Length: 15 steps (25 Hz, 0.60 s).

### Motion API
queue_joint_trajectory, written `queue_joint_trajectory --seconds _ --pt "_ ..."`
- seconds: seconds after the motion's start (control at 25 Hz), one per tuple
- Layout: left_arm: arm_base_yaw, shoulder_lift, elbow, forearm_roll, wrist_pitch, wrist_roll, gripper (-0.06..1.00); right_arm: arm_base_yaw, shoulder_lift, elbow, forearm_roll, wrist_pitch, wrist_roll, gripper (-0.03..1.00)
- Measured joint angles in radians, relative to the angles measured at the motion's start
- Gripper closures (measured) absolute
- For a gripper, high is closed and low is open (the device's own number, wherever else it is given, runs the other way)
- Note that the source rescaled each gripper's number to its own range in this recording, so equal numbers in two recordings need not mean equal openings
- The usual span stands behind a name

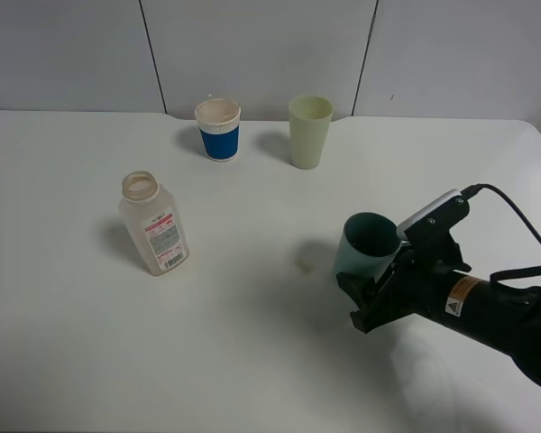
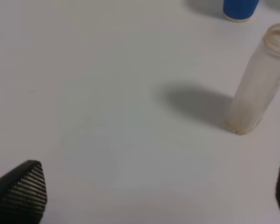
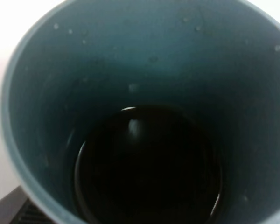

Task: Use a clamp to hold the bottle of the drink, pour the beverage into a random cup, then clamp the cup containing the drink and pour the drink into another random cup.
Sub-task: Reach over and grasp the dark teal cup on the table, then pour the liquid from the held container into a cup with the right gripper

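At the lower right of the frame, the right claw (image 1: 368, 290) grips the teal cup (image 1: 366, 245) low on its wall, with dark drink (image 3: 147, 163) pooled inside. The uncapped bottle (image 1: 155, 225) stands at centre left on the surface (image 1: 252, 361). The left claw (image 2: 151, 189) is spread wide.

white table (image 1: 72, 361) | bottle (image 1: 155, 225) upright | blue cup (image 1: 219, 132) | green cup (image 1: 309, 133) | teal cup (image 1: 364, 249) (contact unclear)

A teal cup (image 3: 42, 93) fills nearly the whole view, seen down its mouth. Dark drink (image 3: 149, 172) pools at its bottom; droplets (image 3: 133, 87) dot the inner wall.
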Motion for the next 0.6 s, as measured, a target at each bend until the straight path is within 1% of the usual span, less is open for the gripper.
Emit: queue_joint_trajectory --seconds 0.12,0.16,0.32,0.36,0.48,0.52,0.56,0.6 --pt "0.0 0.0 0.0 0.0 0.0 0.0 -0.06 0.0 -0.061 0.0 0.021 0.089 0.008 0.94" --pt "0.0 0.0 0.0 0.0 0.0 0.0 -0.06 0.0 -0.061 0.0 0.021 0.089 0.008 0.94" --pt "0.0 0.0 0.0 0.0 0.0 0.0 -0.06 0.0 -0.161 0.0 0.062 0.181 0.022 0.94" --pt "0.0 0.0 0.0 0.0 0.0 0.0 -0.06 0.0 -0.214 0.0 0.07 0.209 0.043 0.94" --pt "0.0 0.0 0.0 0.0 0.0 0.0 -0.06 0.0 -0.266 0.0 0.071 0.229 0.071 0.94" --pt "0.0 0.0 0.0 0.0 0.0 0.0 -0.06 0.0 -0.3 -0.011 0.071 0.264 0.093 0.94" --pt "0.0 0.0 0.0 0.0 0.0 0.0 -0.06 0.0 -0.3 -0.011 0.071 0.264 0.093 0.94" --pt "0.0 0.0 0.0 0.0 0.0 0.0 -0.06 0.0 -0.319 -0.021 0.07 0.293 0.111 0.94"
